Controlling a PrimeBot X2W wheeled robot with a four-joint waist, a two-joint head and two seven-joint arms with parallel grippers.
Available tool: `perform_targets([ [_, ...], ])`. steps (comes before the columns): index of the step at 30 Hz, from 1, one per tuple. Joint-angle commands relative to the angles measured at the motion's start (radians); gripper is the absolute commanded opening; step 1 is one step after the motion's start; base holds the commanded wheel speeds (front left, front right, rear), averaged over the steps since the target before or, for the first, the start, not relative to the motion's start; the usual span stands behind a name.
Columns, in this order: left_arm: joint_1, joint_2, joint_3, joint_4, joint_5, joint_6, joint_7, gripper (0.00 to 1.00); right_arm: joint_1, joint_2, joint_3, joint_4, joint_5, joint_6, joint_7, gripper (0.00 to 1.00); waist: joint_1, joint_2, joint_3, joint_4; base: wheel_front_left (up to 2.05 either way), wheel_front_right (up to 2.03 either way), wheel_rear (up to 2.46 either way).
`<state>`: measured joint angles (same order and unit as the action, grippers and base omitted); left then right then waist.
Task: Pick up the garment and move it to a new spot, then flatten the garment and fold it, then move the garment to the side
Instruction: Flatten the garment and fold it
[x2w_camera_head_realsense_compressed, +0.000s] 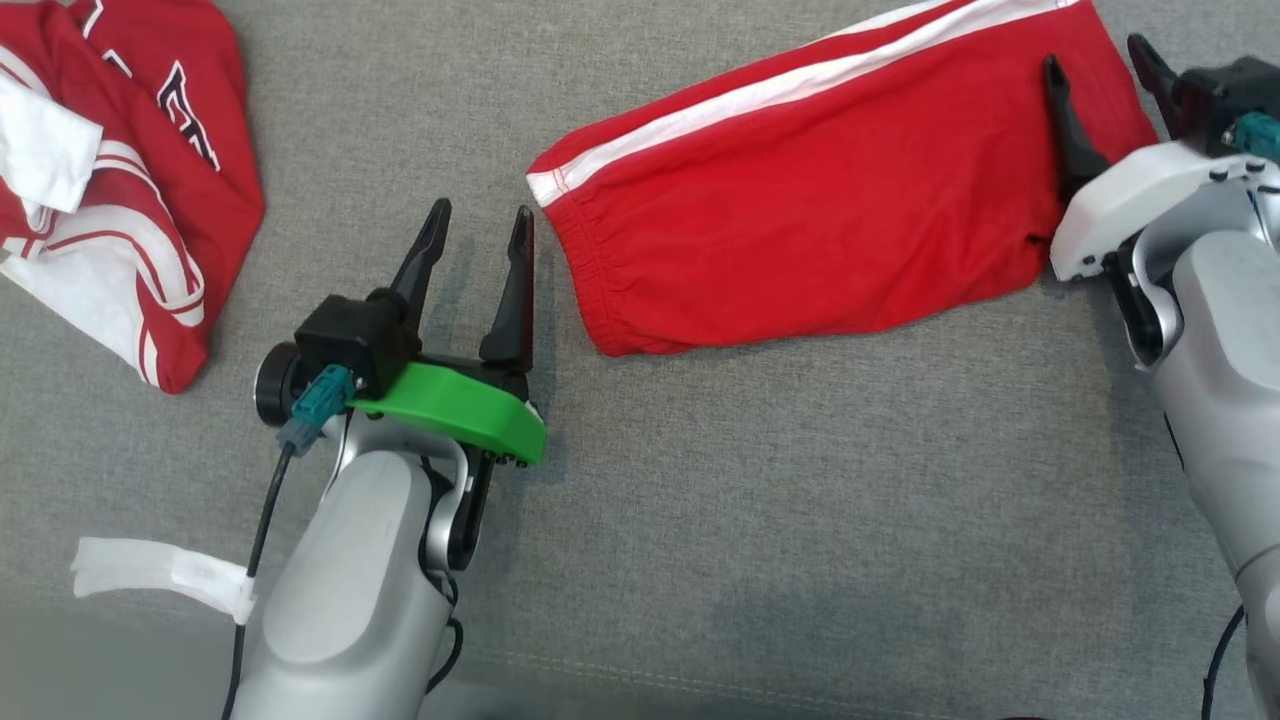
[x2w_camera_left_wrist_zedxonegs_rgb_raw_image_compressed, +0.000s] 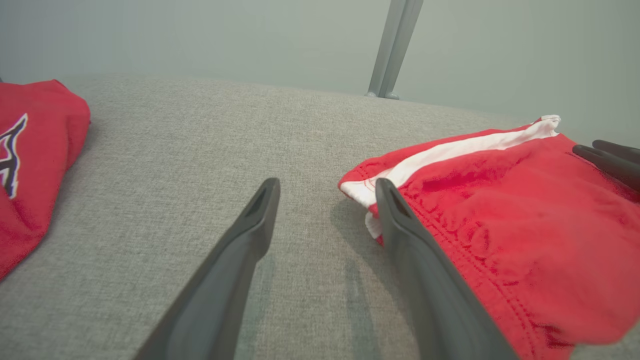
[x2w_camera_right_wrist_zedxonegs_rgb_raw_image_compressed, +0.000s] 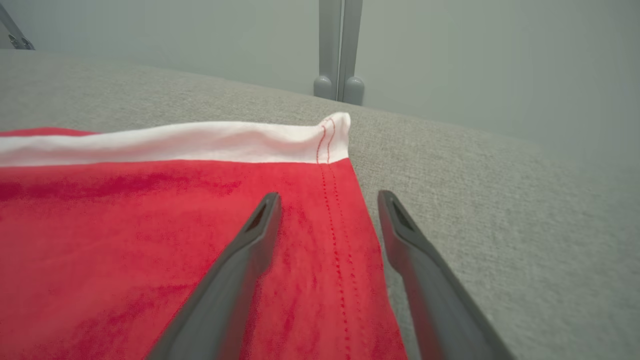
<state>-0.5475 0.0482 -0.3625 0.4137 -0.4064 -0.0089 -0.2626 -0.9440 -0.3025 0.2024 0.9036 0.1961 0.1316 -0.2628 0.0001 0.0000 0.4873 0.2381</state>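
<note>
The left gripper (x2w_camera_head_realsense_compressed: 480, 210) is seen with its two dark fingers spread wide apart, and nothing is held between them. In the left wrist view, bare grey cloth is seen between the fingers (x2w_camera_left_wrist_zedxonegs_rgb_raw_image_compressed: 240, 260). The left gripper's right finger is placed just beside the gathered elastic end of the garment (x2w_camera_head_realsense_compressed: 820, 200); contact with the cloth cannot be made out.

The right gripper (x2w_camera_head_realsense_compressed: 1095, 55) is likewise opened wide and nothing is gripped. In the right wrist view it (x2w_camera_right_wrist_zedxonegs_rgb_raw_image_compressed: 327, 195) is set astride the stitched hem at the garment's other end: the left finger is over the red cloth and the right finger is over the grey surface just past the edge. Whether the cloth is touched cannot be told.

The garment, red with a white stripe along its far edge, is laid out flat and long between the two grippers, across the upper right of the grey cloth surface (x2w_camera_head_realsense_compressed: 700, 500).

A crumpled red and white shirt (x2w_camera_head_realsense_compressed: 150, 150) is seen well apart at the upper left. A strip of white tape (x2w_camera_head_realsense_compressed: 150, 570) is seen at the lower left, beside the left forearm. Beyond the surface's far edge, a grey metal post (x2w_camera_right_wrist_zedxonegs_rgb_raw_image_compressed: 337, 50) is seen against a pale wall (x2w_camera_right_wrist_zedxonegs_rgb_raw_image_compressed: 500, 60).
</note>
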Motion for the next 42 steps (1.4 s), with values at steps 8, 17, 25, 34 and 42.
perform_targets([
  [8,0.07,0.005,0.003,-0.01,0.037,-0.028,-0.003,1.0,0.114,0.005,-0.042,0.038,0.061,-0.002,-0.003,1.0,-0.0001,0.0,-0.067,-0.011,0.0,0.0,0.0],
  [17,0.091,0.004,0.011,-0.01,0.064,-0.043,-0.003,1.0,0.149,0.045,0.008,0.145,0.13,-0.001,0.002,0.33,-0.0001,0.0,-0.094,0.006,0.0,0.0,0.0],
  [25,0.122,0.004,0.023,0.002,0.088,-0.046,-0.003,1.0,0.17,0.031,-0.008,0.137,0.206,-0.002,0.0,0.0,-0.0001,0.0,-0.14,0.0,0.0,0.0,0.0],
  [34,0.205,0.005,0.071,0.04,0.138,-0.053,-0.003,1.0,0.331,0.082,-0.139,0.014,0.231,-0.002,-0.001,0.0,-0.0001,0.0,-0.28,-0.066,0.0,0.0,0.0],
  [42,0.305,0.004,0.153,0.058,0.163,-0.063,-0.003,1.0,0.507,0.151,-0.237,-0.06,0.202,-0.002,-0.002,0.0,-0.0001,0.0,-0.388,-0.158,0.0,0.0,0.0],
])
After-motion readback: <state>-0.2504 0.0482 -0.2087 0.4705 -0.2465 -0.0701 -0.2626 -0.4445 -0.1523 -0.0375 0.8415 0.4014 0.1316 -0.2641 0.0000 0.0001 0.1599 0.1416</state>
